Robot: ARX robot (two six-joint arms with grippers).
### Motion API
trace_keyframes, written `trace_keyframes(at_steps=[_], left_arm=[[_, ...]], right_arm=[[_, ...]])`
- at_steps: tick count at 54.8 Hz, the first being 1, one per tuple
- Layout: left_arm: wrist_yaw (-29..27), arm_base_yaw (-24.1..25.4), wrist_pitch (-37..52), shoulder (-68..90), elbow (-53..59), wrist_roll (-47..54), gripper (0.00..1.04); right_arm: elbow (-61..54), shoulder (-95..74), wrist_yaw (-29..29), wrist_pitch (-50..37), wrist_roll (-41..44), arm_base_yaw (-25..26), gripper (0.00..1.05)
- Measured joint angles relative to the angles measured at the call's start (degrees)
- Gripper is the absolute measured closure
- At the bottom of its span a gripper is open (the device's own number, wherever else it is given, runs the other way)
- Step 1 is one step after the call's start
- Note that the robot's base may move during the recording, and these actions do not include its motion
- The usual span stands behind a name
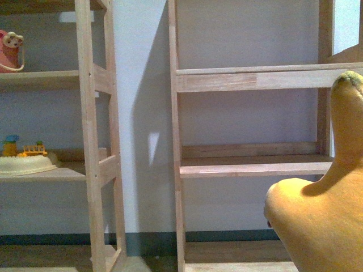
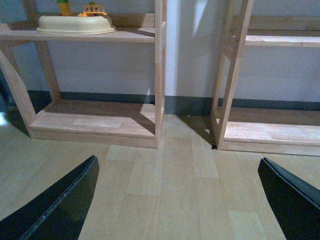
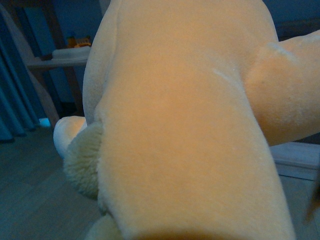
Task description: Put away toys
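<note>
Because orange-yellow plush animal (image 1: 317,226) crowds right wrist camera, right fingers hidden; grip cannot be told. Plush close in front of right shelf unit (image 1: 177,141), below and right of its bare middle shelf (image 1: 255,165). Judged lifted toward that shelf for stowing. Left fingers (image 2: 55,205) spread wide, empty, low over wood floor (image 2: 175,175), facing gap left of same unit, probably kept clear.

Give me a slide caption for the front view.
Orange-yellow plush toy at lower right, before the right shelf unit; left shelf unit holds a cream tray.
</note>
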State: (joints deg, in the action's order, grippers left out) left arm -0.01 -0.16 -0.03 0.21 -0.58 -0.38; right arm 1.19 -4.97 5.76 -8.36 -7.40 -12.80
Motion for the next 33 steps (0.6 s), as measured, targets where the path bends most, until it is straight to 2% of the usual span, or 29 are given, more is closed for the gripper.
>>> trace_keyframes(at_steps=[33], left_arm=[[0.00,0.00,0.00,0.00,0.00,0.00,0.06]], right_arm=[[0.00,-0.02,-0.02,0.00,0.00,0.00,0.84]])
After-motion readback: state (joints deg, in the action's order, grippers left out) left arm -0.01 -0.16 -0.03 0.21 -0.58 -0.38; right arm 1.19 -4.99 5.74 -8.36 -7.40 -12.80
